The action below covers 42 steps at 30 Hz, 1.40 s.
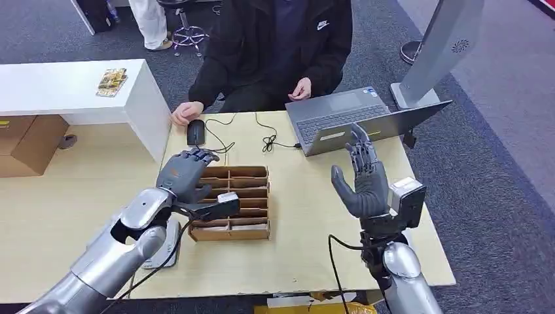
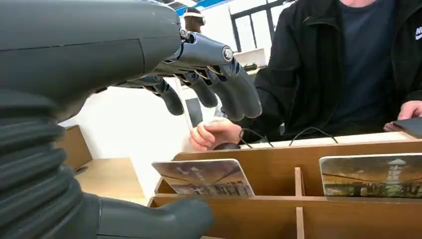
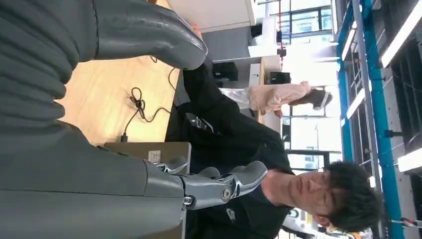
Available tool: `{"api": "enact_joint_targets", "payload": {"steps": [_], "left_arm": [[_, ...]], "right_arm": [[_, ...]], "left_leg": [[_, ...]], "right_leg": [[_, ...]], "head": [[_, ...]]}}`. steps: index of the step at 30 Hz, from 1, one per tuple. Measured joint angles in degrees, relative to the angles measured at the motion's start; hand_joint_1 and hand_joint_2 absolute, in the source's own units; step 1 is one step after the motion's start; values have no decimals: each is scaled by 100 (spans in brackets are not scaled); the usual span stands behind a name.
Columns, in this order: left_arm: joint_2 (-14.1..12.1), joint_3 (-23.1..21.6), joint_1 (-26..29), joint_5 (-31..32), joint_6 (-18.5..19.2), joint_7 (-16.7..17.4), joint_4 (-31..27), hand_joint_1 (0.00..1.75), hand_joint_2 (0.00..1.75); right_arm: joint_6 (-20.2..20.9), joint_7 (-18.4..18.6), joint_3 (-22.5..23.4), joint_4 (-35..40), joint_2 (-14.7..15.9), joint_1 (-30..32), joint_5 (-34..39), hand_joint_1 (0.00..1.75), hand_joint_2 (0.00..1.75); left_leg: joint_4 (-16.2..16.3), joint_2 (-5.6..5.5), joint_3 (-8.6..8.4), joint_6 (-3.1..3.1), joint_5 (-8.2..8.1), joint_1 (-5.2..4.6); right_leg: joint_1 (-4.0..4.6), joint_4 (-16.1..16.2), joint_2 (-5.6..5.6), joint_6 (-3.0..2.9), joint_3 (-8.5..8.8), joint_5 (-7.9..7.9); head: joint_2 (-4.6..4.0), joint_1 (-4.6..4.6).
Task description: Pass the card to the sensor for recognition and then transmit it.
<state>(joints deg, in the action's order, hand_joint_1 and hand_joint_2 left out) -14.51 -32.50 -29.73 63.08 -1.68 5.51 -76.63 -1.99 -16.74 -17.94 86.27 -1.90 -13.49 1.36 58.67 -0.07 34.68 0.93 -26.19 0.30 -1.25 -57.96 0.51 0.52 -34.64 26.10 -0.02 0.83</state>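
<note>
Head view: the left hand (image 1: 186, 173) is seen hovering over the far-left corner of the wooden card rack (image 1: 232, 204), fingers slightly curled and apart, nothing pinched. Across the desk (image 1: 301, 248), the right hand (image 1: 363, 180) is held upright and spread, palm turned inward and empty, just short of the laptop (image 1: 353, 121). Beyond the rack lie a mouse (image 1: 196, 132) and a tangle of cable (image 1: 268, 140); a seated person (image 1: 275, 46) is at the far edge, one hand on the mouse.

No card has yet been lifted, it would seem. The cards remain slotted in the rack: from the left wrist, one card (image 2: 204, 178) is shown leaning in a far compartment under the hand's fingers (image 2: 219, 89), another card (image 2: 370, 177) in the compartment beside it (details lost to the head camera, where the slots read as mere shadow). For a clean pick, the fingers would best be lowered onto the nearer card's exposed top edge and the thumb brought behind it, so that the divider is not caught.

From the right wrist, the desk, cable and laptop's back are seen past the open thumb (image 3: 149, 30) and fingers. Which object serves as the sensor cannot be told.
</note>
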Motion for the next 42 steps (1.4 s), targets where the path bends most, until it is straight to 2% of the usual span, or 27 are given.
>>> {"api": "enact_joint_targets", "payload": {"steps": [6, 8, 10, 11, 12, 13, 14, 17, 21, 25, 36, 42], "left_arm": [[20, -24, 29, 11, 18, 11, 0, 65, 175], [22, -31, 34, 18, 18, 20, 0, 72, 175], [24, -37, 38, 17, 2, 11, 0, 87, 175], [24, -39, 40, 15, 2, 9, 0, 87, 175], [24, -39, 43, 17, 0, 9, 0, 150, 175], [24, -42, 46, 18, 0, 9, 0, 150, 175], [28, -44, 46, 17, 0, 9, 0, 157, 175], [28, -44, 52, 17, 31, 26, -2, 159, 175], [28, -46, 58, 17, -20, -7, -2, 175, 175], [37, -48, 56, 35, 15, 11, -7, 171, 175], [48, -48, 59, 35, 17, 17, -9, 175, 175], [37, -48, 63, -81, -107, 42, -9, 175, 175]], "right_arm": [[-2, 22, 0, 0, -7, -23, 2, 0, 175], [-2, 46, 0, 0, -13, -24, 2, 0, 175], [-2, 35, 0, 0, -15, -25, 2, 0, 175], [-2, 33, 0, 0, -15, -24, 2, 0, 175], [-2, 26, 0, -4, -15, -23, 2, 0, 175], [-2, 15, 0, -7, -15, -24, 2, 0, 175], [-2, 9, 0, -4, -15, -28, 2, 0, 175], [-7, 55, 0, -4, -15, -36, 2, 0, 175], [-13, -15, 0, -33, -15, -37, 2, 0, 175], [-33, 32, 0, -39, -17, -45, 2, 0, 175], [-44, 53, 0, -46, -17, -42, 2, 0, 175], [-57, 4, 2, -46, -17, -44, 0, 0, 175]], "left_leg": [[0, 0, 0, 0, 0, 0], [0, 0, 0, 0, 0, 0], [0, 0, 0, 0, 0, 0], [0, 0, 0, 0, 0, 0], [0, 0, 0, 0, 0, 0], [0, 0, 0, 0, 0, 0], [0, 0, 0, 0, 0, 0], [0, 0, 0, 0, 0, 0], [0, 0, 0, 0, 0, 0], [0, 0, 0, 0, 0, 0], [0, 0, 0, 0, 0, 0], [0, 0, 0, 0, 0, 0]], "right_leg": [[0, 0, 0, 0, 1, 0], [0, 0, 0, 0, 0, 0], [0, 0, 0, 0, 0, 0], [0, 0, 0, 0, 0, 0], [0, 0, 0, 0, 0, 0], [0, 0, 0, 0, 0, 0], [0, 0, 0, 0, 0, 0], [0, 0, 0, 0, 0, 0], [0, 0, 0, 0, 0, 0], [0, 0, 0, 0, 1, 0], [0, 0, 0, 0, 1, 0], [0, 0, -1, 0, 1, 0]], "head": [[0, 0], [0, 0], [0, 0], [0, 0], [0, 0], [0, 0], [0, 0], [0, 0], [0, 0], [0, 0], [0, 0], [0, 0]]}}
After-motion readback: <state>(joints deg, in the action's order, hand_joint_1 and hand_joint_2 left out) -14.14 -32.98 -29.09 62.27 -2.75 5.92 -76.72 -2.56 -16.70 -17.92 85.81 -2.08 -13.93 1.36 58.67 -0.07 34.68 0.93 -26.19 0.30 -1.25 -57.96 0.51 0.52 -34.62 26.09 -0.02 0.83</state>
